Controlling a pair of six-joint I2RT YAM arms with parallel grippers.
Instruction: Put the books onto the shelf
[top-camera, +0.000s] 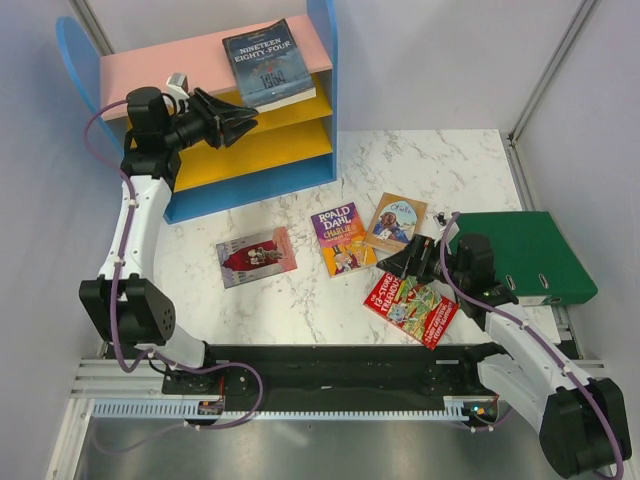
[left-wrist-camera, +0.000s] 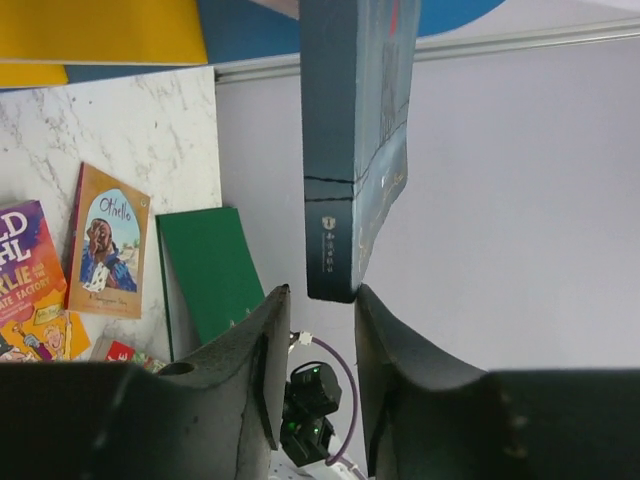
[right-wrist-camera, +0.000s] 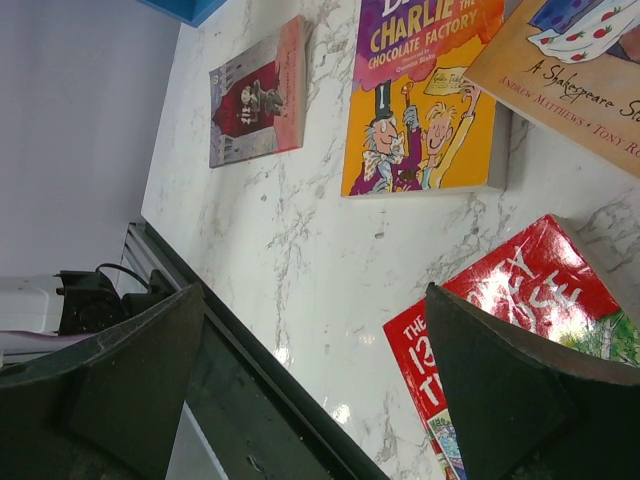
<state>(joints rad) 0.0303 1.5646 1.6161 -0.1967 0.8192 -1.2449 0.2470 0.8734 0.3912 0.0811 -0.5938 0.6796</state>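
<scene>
Left gripper (top-camera: 245, 122), seen from overhead, reaches to the front edge of the shelf (top-camera: 325, 90), its fingers parted just below the dark blue book (top-camera: 270, 65), which lies askew on the pink top board (top-camera: 160, 70) and overhangs its front edge. Four more books lie flat on the marble table (top-camera: 300, 300): a pink-red book (top-camera: 256, 256) at left, a purple-orange book (top-camera: 342, 238) and a tan book (top-camera: 395, 222) side by side in the middle, and a red book (top-camera: 412, 308) nearer the arms. The right gripper (top-camera: 408, 260) hovers at the red book's far edge, beside a green binder (top-camera: 520, 255). In the left wrist view, the fingers (left-wrist-camera: 265, 340) stand a little apart with the blue book's end right at the mouth of the gap. A sliver of space shows on one side, and whether the other pad touches cannot be told. In the right wrist view, the right gripper (right-wrist-camera: 315, 295) is spread wide and holds nothing, with bare marble between its fingers and the red book partly under one fingertip.
</scene>
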